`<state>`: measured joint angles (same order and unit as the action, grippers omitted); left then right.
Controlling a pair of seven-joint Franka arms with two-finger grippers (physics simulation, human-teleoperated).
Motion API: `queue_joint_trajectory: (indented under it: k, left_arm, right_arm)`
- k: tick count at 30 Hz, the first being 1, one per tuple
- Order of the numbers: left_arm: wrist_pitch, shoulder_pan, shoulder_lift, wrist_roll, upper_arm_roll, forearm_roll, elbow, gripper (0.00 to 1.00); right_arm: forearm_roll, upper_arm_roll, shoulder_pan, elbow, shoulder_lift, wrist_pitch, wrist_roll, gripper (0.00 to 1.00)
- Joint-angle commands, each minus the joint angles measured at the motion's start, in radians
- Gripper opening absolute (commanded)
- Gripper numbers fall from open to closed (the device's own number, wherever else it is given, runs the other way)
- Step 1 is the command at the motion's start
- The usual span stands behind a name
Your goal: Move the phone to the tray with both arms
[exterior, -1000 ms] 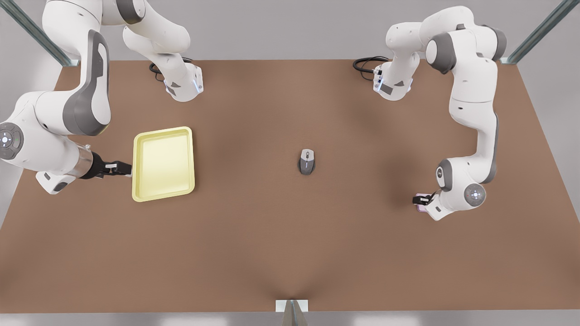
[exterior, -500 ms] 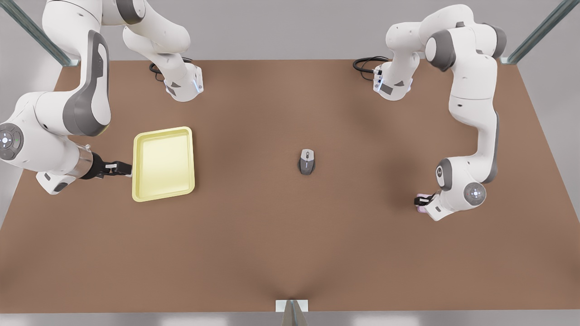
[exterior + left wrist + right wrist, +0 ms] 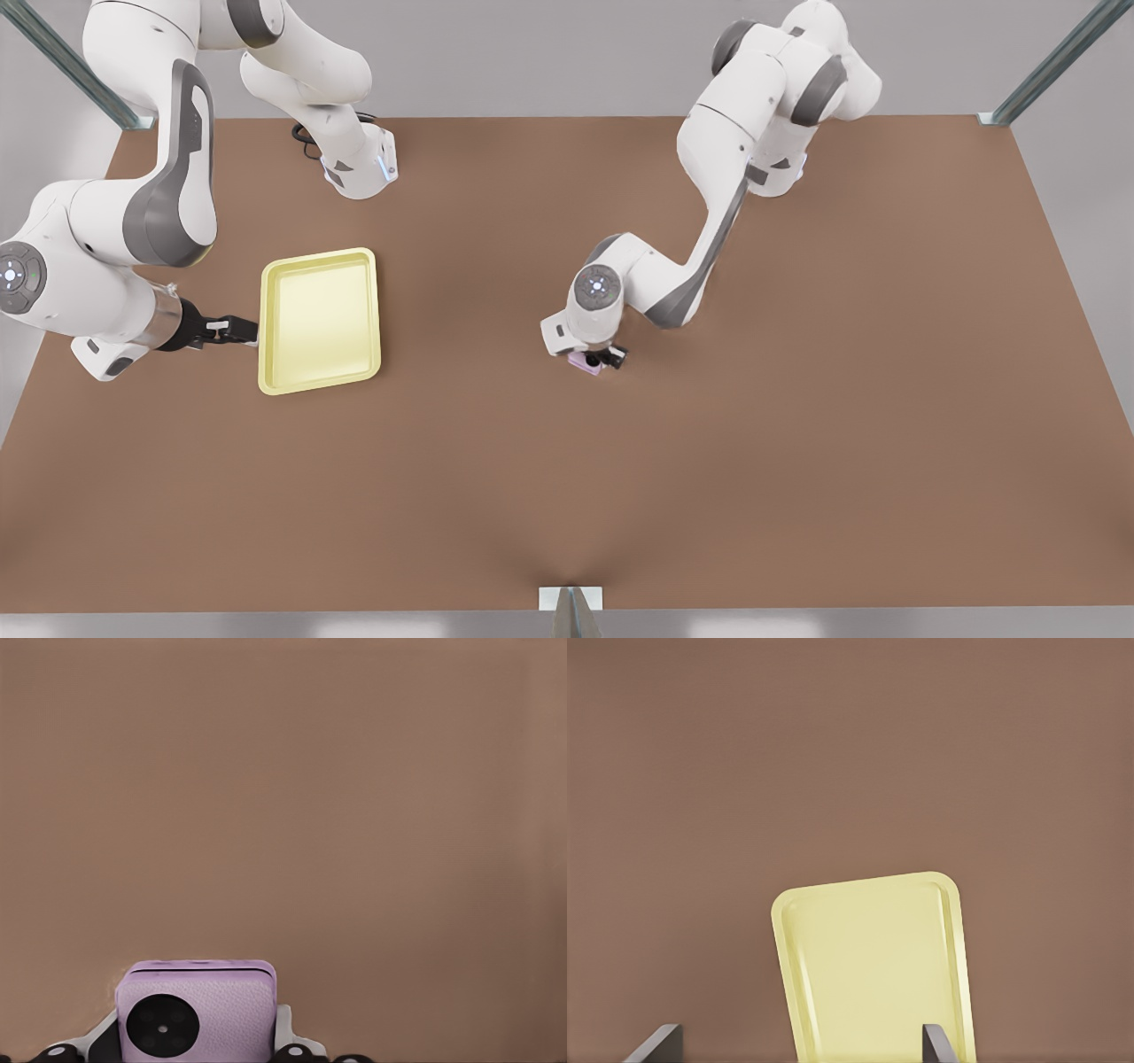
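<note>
Left gripper (image 3: 606, 357) sits near the middle of the brown table (image 3: 567, 496), closed around the small flat lilac phone with the black round camera circle (image 3: 585, 361). In the left wrist view the phone (image 3: 197, 1012) sits between the fingers, camera face toward the lens, apparently carried clear of the table (actual height above the surface cannot be judged).

Right gripper (image 3: 232, 330) is at the front view's left, fingers spread wide and reaching just beside the left long edge of the pale yellow rectangular shallow tray with rounded corners (image 3: 266, 354). Right wrist view: the tray (image 3: 873, 966) lies straight ahead between the two dark fingertips (image 3: 937, 1043); contact with the rim cannot be told. Nothing held.

Key relation: the tray lies well apart from the phone, toward the front view's left, at about the same depth on the table. Tray long axis runs front-to-back in the front view. The right gripper is the nearer one to the tray; the left carries the load.

Judgement: transport under way, tray unloaded; the coming move is likely a sideways carry toward the tray.
</note>
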<state>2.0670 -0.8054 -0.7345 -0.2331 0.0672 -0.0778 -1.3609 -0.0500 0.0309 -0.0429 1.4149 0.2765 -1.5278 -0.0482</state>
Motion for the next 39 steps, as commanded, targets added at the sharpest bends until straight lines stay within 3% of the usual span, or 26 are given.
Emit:
queue_joint_trajectory:
  k: [1, 9, 15, 18, 19, 20, 24, 27, 29, 31, 32, 33, 35, 36, 39]
  left_arm:
    - [-0.125, -0.046, -0.040, -0.937, 0.002, -0.042, 0.078, 0.79]
    - [-0.088, -0.106, -0.258, -1.032, 0.008, -0.071, 0.301, 0.80]
    - [0.059, -0.127, -0.342, -1.037, 0.006, -0.073, 0.339, 0.80]
    - [0.067, -0.135, -0.345, -0.798, 0.002, -0.065, 0.339, 0.80]
    - [0.065, -0.141, -0.345, -0.736, 0.002, -0.065, 0.339, 0.81]
    - [0.067, -0.141, -0.345, -0.727, 0.003, -0.065, 0.339, 1.00]
    - [0.030, -0.132, -0.309, -0.735, 0.002, -0.065, 0.339, 1.00]
    - [-0.303, 0.003, -0.094, -0.645, -0.007, -0.071, 0.336, 1.00]
    - [-0.642, 0.236, 0.118, -0.065, 0.017, -0.062, 0.336, 1.00]
    - [-0.781, 0.325, 0.211, 0.307, 0.201, -0.059, 0.336, 1.00]
    - [-0.806, 0.327, 0.230, 0.347, 0.252, -0.057, 0.336, 1.00]
    - [-0.808, 0.373, 0.259, 0.366, 0.237, -0.037, 0.324, 1.00]
    - [-0.541, 0.491, 0.562, 0.380, 0.051, 0.087, -0.128, 1.00]
    - [-0.504, 0.500, 0.633, 0.380, 0.051, 0.079, -0.205, 1.00]
    - [-0.668, 0.489, 0.612, 0.374, 0.057, 0.056, -0.152, 1.00]
  right_arm:
    - [-0.001, 0.001, 0.000, -0.001, 0.000, 0.000, 0.002, 1.00]
    - [-0.004, 0.001, -0.015, -0.005, 0.026, 0.000, -0.004, 1.00]
    - [-0.010, 0.000, -0.023, -0.014, 0.044, 0.000, -0.007, 1.00]
    - [-0.013, 0.000, -0.022, -0.033, 0.055, 0.008, -0.005, 1.00]
    - [-0.013, 0.003, -0.020, -0.033, 0.055, 0.008, -0.001, 1.00]
    - [-0.013, 0.003, -0.018, -0.033, 0.055, 0.008, 0.001, 1.00]
    - [-0.013, 0.003, -0.015, -0.033, 0.055, 0.008, 0.004, 1.00]
    - [-0.044, 0.027, -0.003, -0.074, 0.055, 0.000, 0.030, 1.00]
    - [-0.048, 0.078, 0.023, -0.136, 0.075, -0.002, 0.252, 1.00]
    - [-0.071, 0.124, 0.072, -0.137, 0.090, -0.041, 0.366, 1.00]
    - [-0.071, 0.124, 0.107, -0.136, 0.098, -0.074, 0.427, 1.00]
    - [-0.073, 0.124, 0.146, -0.136, 0.127, -0.081, 0.452, 1.00]
    - [-0.039, 0.123, 0.280, -0.133, 0.223, -0.172, 0.452, 1.00]
    - [-0.019, 0.123, 0.323, -0.131, 0.246, -0.175, 0.453, 1.00]
    - [0.002, 0.123, 0.429, -0.084, 0.309, -0.272, 0.556, 1.00]
